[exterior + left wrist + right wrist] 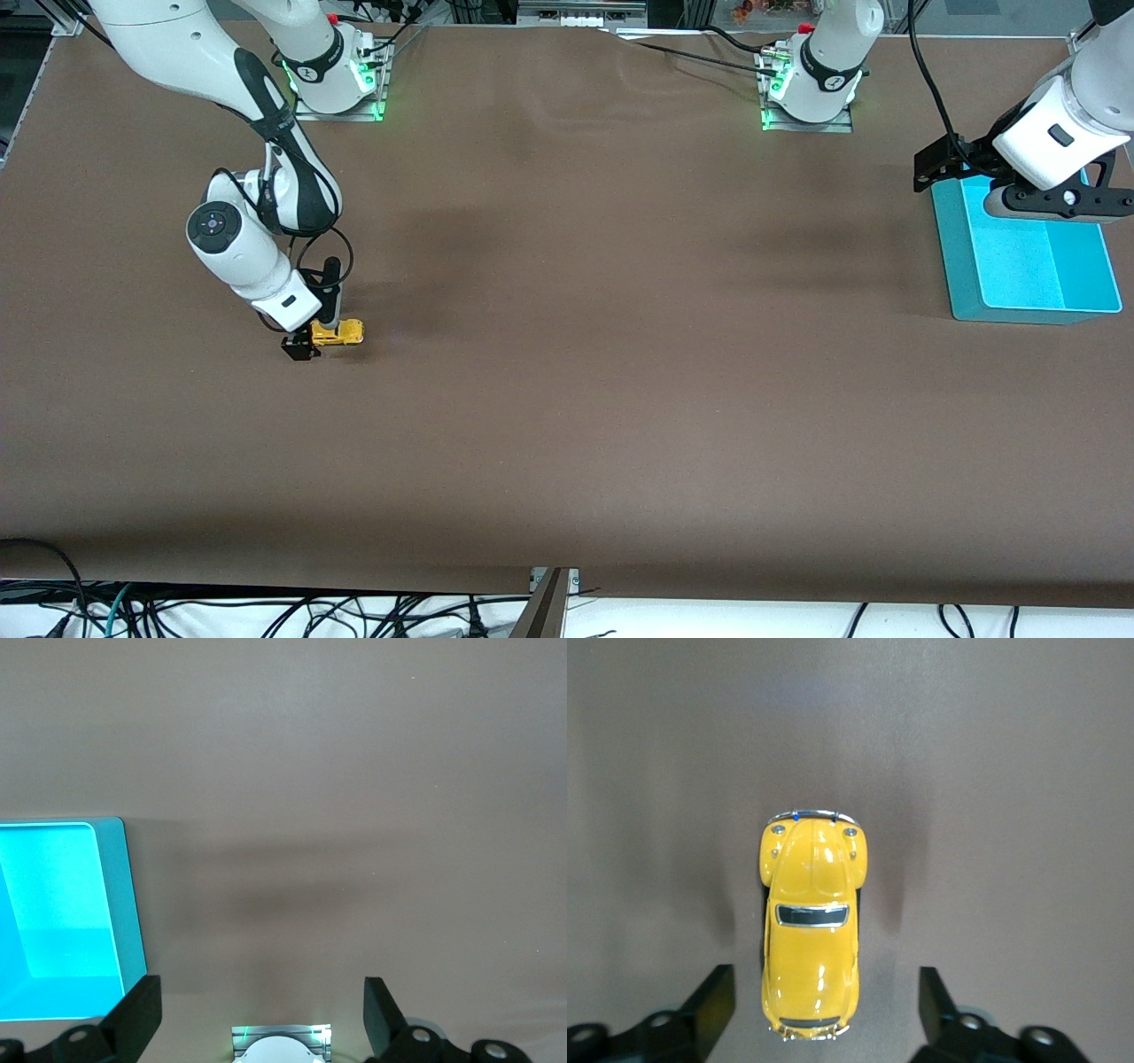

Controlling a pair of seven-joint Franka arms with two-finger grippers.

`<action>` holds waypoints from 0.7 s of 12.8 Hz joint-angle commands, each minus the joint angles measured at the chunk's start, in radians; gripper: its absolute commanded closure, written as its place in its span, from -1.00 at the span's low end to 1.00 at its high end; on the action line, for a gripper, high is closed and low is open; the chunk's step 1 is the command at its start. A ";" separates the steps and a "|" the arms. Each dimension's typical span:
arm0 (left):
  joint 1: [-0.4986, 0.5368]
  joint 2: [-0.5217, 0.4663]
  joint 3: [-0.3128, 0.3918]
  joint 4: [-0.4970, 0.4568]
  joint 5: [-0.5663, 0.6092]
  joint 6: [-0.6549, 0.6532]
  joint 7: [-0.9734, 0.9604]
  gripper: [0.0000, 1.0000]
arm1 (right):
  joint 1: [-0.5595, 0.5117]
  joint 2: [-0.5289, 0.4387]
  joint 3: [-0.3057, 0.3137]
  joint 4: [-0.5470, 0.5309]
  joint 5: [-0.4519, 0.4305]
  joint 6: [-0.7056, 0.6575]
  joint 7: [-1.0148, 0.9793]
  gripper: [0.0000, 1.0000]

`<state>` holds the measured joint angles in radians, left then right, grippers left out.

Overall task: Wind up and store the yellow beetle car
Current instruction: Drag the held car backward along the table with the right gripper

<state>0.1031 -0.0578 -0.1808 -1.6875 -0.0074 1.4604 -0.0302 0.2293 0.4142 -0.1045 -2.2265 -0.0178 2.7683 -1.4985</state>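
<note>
A: Brown worktop (567, 425), bare apart from two things. Found the yellow beetle car (340, 333) on its wheels toward the right arm's end, well apart from the turquoise tray (966, 292) at the left arm's end.

B: Progress?

A: Judged early. Not lifted, not visibly wound, not stored. Left to do: grip, wind, carry across, set in the tray.

B: And the right pincer (824, 1010)?

A: Lowered over the car's rear half, fingers (713, 1005) apart and straddling the body, gaps on both sides, not clamped. Arm bent sharply down at the wrist.

B: The other?

A: Left pincer (261, 1014) waited over the tray's edge, spread wide, holding nothing.
</note>
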 commanded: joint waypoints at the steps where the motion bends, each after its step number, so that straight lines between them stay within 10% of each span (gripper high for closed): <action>1: 0.009 -0.008 -0.008 0.012 -0.003 -0.018 0.007 -1.00 | -0.001 -0.008 0.005 -0.007 -0.002 0.011 -0.008 -0.13; 9: 0.009 -0.007 -0.003 0.012 0.009 -0.022 0.009 -1.00 | -0.005 -0.009 0.003 -0.008 0.002 0.004 -0.002 0.40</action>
<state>0.1040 -0.0578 -0.1818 -1.6875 -0.0074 1.4518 -0.0302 0.2330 0.4128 -0.1039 -2.2253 -0.0177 2.7684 -1.4980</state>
